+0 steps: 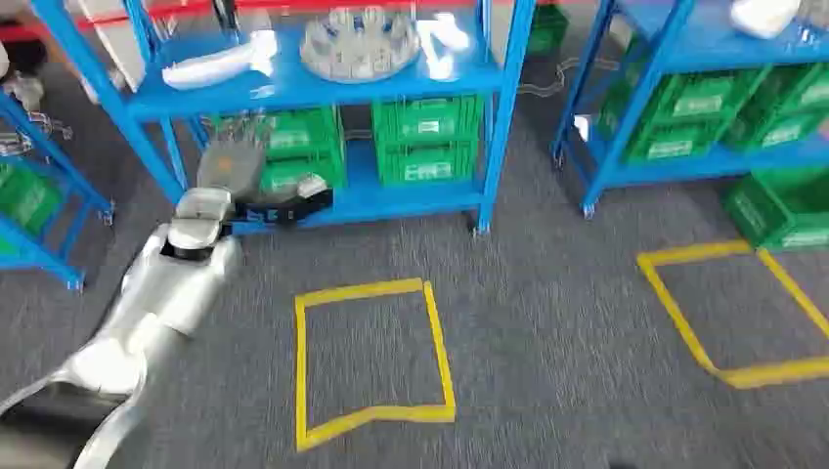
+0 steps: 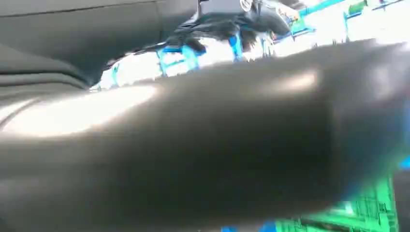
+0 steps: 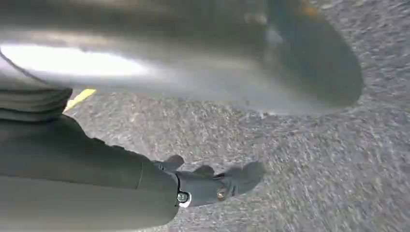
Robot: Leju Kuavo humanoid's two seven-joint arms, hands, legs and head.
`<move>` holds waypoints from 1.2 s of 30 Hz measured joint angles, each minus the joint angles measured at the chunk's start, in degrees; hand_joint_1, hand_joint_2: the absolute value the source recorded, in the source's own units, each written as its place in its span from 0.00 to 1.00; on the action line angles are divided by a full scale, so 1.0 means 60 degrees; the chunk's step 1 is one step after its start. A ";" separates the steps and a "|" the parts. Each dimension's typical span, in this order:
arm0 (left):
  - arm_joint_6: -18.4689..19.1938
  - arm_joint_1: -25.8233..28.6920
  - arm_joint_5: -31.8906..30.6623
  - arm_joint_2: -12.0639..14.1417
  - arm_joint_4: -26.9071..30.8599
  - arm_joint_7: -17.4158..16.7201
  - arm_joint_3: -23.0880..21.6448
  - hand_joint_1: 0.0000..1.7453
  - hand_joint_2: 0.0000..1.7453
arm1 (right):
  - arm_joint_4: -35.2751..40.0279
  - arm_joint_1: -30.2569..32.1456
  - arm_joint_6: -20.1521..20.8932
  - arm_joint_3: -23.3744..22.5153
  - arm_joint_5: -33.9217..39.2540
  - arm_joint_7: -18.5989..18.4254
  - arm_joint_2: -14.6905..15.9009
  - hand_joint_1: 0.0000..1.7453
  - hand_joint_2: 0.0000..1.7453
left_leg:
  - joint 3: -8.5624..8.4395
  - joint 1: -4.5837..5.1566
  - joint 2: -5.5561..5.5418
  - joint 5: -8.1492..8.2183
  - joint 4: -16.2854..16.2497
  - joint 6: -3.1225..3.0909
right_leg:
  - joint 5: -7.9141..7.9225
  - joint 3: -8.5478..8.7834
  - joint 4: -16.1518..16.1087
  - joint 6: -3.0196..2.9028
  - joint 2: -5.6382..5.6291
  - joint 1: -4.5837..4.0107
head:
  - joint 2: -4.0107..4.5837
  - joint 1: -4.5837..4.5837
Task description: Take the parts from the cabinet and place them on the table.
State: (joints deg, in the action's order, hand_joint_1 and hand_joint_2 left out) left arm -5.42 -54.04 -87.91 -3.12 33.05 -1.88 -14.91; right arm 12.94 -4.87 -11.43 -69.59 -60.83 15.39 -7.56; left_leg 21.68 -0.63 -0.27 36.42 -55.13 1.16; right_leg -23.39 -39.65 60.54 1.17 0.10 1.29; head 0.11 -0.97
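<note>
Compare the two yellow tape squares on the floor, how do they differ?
The near yellow square lies whole in the head view, in front of the middle blue shelf rack; the right yellow square runs off the picture's edge. The near square sits fairly straight to the camera, though its front edge is kinked; the right square looks turned at an angle. Both are yellow tape outlines on grey carpet with nothing standing inside them.

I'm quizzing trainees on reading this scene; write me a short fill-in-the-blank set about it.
1. The round silver part lies on the rack's ____ shelf.
2. The crates under that shelf are ____ in colour.
3. The tape square on the carpet is ____.
4. The arm raised toward the rack ends in the robot's ____ hand.

Missing words: top; green; yellow; left
</note>
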 joint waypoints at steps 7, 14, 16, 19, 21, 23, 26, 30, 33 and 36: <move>-0.0025 -0.0081 0.0054 0.0018 -0.0164 -0.0004 0.0011 0.00 0.00 | 0.0000 -0.0017 -0.0008 -0.0004 0.0000 0.0008 0.0000 0.00 0.00 | 0.1795 -0.0021 0.0023 0.0887 -0.2897 0.0223 | -0.0562 0.0537 -0.0115 -0.0396 -0.0035 0.0008 | 0.0000 0.0103; -0.0011 0.0109 0.0069 0.0142 -0.0419 -0.0077 0.0106 0.00 0.00 | -0.0040 0.0074 -0.0011 -0.0004 -0.0040 -0.0022 -0.0062 0.00 0.00 | 0.2341 0.0238 0.0020 -0.1851 -0.0927 -0.0334 | -0.1193 0.1466 -0.0253 -0.0298 -0.0235 -0.0076 | 0.0000 0.0029; 0.0000 0.0083 0.0069 0.0135 -0.0430 -0.0106 0.0135 0.00 0.00 | -0.0044 0.0043 -0.0004 -0.0007 -0.0047 -0.0018 -0.0036 0.00 0.00 | 0.2095 0.0296 0.0014 -0.1633 -0.0531 -0.0341 | -0.1110 0.1537 -0.0260 -0.0161 -0.0211 -0.0004 | 0.0000 0.0059; 0.0019 0.0003 0.0069 0.0168 -0.0434 -0.0266 0.0171 0.00 0.00 | -0.0047 0.0038 0.0102 -0.0011 -0.0055 0.0055 -0.0044 0.00 0.00 | 0.1627 0.0163 -0.0013 -0.1587 -0.0214 -0.0434 | -0.1057 0.1482 0.0103 -0.0034 -0.0112 -0.0021 | 0.0000 0.0037; 0.0019 -0.0054 0.0080 0.0208 -0.0459 -0.0372 0.0248 0.00 0.00 | -0.0047 -0.0010 0.0142 -0.0007 -0.0066 0.0110 -0.0044 0.00 0.00 | 0.1472 0.0142 -0.0016 -0.1522 -0.0151 -0.0491 | -0.1279 0.0660 0.1368 0.0021 -0.0088 -0.0019 | 0.0000 0.0023; 0.0015 0.0033 0.0146 0.0262 -0.0517 -0.0419 0.0317 0.00 0.00 | -0.0047 0.0001 0.0163 -0.0008 -0.0087 0.0139 -0.0007 0.00 0.00 | 0.1317 0.0126 -0.0027 -0.1359 -0.0150 -0.0469 | -0.1785 -0.0254 0.2417 0.0096 -0.0083 -0.0016 | 0.0000 0.0023; 0.0019 0.0138 0.0167 0.0357 -0.0623 -0.0529 0.0426 0.00 0.00 | -0.0047 0.0048 0.0189 -0.0007 -0.0087 0.0109 0.0015 0.00 0.00 | 0.0929 0.0053 -0.0038 -0.1059 -0.0153 -0.0377 | -0.1239 -0.0473 0.1525 0.0193 -0.0060 0.0017 | 0.0000 0.0023; 0.0026 0.0093 0.0211 0.0411 -0.0747 -0.0841 0.0579 0.00 0.00 | -0.0051 0.0059 0.0171 -0.0011 -0.0076 0.0000 0.0022 0.00 0.00 | 0.0656 0.0089 -0.0056 -0.0568 -0.0183 -0.0133 | 0.0100 0.0001 -0.0316 0.0029 0.0133 0.0029 | 0.0000 0.0004; 0.0059 -0.0003 0.0226 0.0470 -0.0773 -0.0995 0.0696 0.00 0.00 | -0.0051 0.0056 0.0153 -0.0011 -0.0066 0.0008 0.0022 0.00 0.00 | 0.0323 0.0083 -0.0062 -0.0631 -0.0240 0.0064 | 0.0037 0.0322 -0.0344 -0.0251 0.0046 0.0044 | 0.0000 0.0045; 0.0059 -0.0053 0.0229 0.0550 -0.0798 -0.1057 0.0740 0.00 0.00 | -0.0051 0.0040 0.0142 -0.0011 -0.0058 0.0008 0.0025 0.00 0.00 | 0.1342 0.0037 0.0002 -0.0392 -0.1997 0.0127 | -0.0175 0.0588 -0.0376 -0.0436 0.0026 0.0030 | 0.0000 0.0096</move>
State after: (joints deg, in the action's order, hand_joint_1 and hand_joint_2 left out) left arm -5.07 -54.36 -86.53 0.18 28.26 -8.22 -10.47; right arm 12.63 -4.63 -10.58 -69.66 -61.18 15.43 -7.41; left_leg 29.74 -0.41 -0.26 34.07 -67.11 1.92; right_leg -24.44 -36.12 58.29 -1.44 0.26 1.47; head 0.11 -0.39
